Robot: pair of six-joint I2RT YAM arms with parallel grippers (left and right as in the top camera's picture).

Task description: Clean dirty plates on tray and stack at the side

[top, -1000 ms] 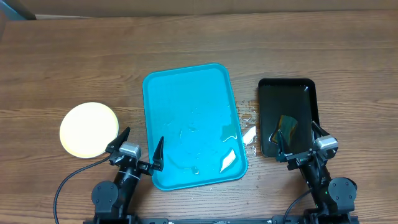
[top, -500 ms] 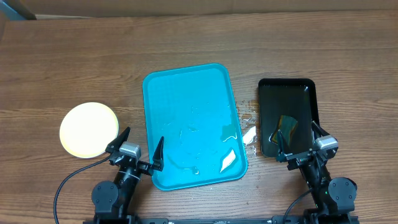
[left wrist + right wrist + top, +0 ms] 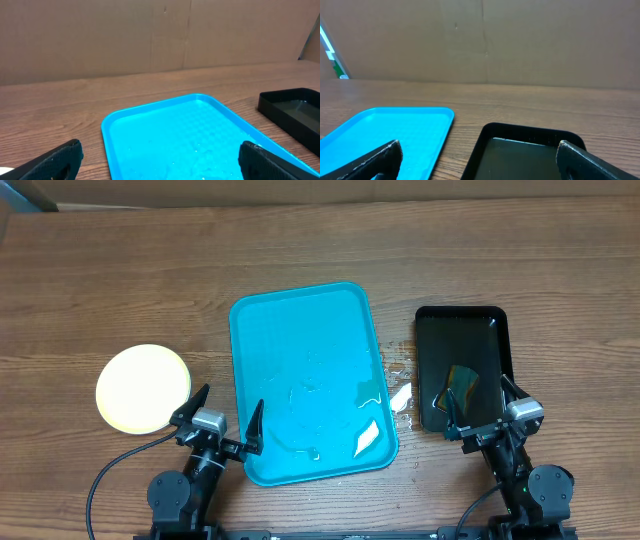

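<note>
Far left in the overhead view: round pale whitish plates (image 3: 145, 387) on the brown wood-grain counter (image 3: 300, 250), apart from the trays. They read as one disc from above, so I cannot tell how many are stacked, and no smear shows on top. Just right of them, low in frame, the left tool (image 3: 230, 400) hovers with jaws spread wide, gripping nothing, one finger over the lower-left rim of the large turquoise rectangular plastic tray (image 3: 300, 310). The tray sits centre frame with no plates on it, only a wet sheen and small puddles in its lower half. Right of it, water splashes (image 3: 400, 393) on bare counter. Next is the smaller black rectangular plastic tray (image 3: 460, 325) holding a small dark greenish-orange item (image 3: 462, 385), probably a sponge. The right tool (image 3: 476, 392) is at lower right, jaws wide, nothing held, over the black tray's near end. Judgement: the task looks essentially finished, with the tray cleared, plates at the side and both tools empty. What may be left is confirming all three plates are in that stack, which these views do not show.
</note>
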